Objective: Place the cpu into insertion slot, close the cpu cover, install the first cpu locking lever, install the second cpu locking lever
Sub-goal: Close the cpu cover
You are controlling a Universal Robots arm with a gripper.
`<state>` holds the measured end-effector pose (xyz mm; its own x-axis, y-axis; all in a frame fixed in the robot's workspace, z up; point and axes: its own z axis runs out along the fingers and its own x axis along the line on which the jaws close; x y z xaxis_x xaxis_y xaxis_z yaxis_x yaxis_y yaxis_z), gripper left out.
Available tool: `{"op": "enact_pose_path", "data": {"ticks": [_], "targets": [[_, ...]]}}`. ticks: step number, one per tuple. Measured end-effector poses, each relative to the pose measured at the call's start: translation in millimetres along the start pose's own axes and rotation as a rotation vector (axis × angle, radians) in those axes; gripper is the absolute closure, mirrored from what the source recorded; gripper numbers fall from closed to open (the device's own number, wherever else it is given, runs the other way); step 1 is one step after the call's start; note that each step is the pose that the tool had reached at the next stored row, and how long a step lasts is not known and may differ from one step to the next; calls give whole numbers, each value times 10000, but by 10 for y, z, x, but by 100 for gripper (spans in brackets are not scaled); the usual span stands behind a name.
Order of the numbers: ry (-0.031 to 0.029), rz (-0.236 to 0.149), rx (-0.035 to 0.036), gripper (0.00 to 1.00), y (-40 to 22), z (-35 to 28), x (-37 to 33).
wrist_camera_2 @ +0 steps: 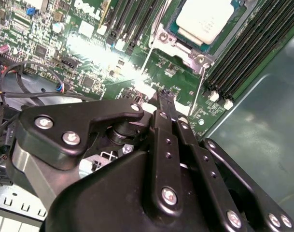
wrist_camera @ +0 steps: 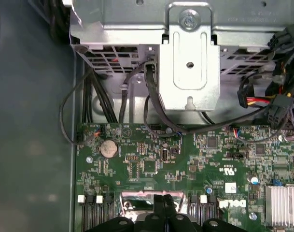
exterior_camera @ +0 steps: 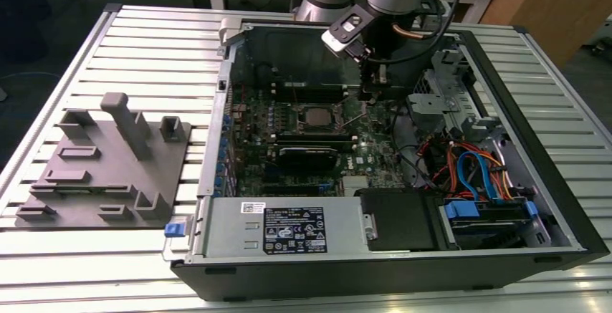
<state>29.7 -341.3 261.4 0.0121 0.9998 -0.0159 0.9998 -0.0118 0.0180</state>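
Note:
The cpu [exterior_camera: 313, 116] lies in the insertion slot [exterior_camera: 295, 117] of the green motherboard, its pale metal top [wrist_camera_2: 204, 19] facing up. The silvery cpu cover [wrist_camera_2: 181, 46] appears to lie down around it, the chip showing through its window. Two thin metal lever rods [wrist_camera_2: 199, 89] [wrist_camera_2: 147, 55] run out from the socket's corners towards my gripper. My gripper [exterior_camera: 367, 97] hangs just to the exterior view's right of the socket, above the board. Its slim black fingers are shut together with nothing between them in both wrist views [wrist_camera_2: 164, 96] [wrist_camera: 163, 200].
The open computer case [exterior_camera: 535, 112] walls in the board. Black memory slots [wrist_camera_2: 243, 53] flank the socket. Cables [exterior_camera: 469, 170] and a drive cage [wrist_camera: 189, 63] lie to the exterior view's right, a power supply box [exterior_camera: 277, 227] in front. A grey fixture plate [exterior_camera: 105, 170] sits outside on the slatted table.

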Motion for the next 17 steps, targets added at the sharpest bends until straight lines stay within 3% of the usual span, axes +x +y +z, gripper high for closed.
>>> {"op": "enact_pose_path", "data": {"ticks": [6, 9, 17], "targets": [[0, -1, 2, 89, 179, 23, 16], [0, 0, 5, 89, 239, 55, 28], [16, 1, 15, 89, 261, 186, 40]]}}
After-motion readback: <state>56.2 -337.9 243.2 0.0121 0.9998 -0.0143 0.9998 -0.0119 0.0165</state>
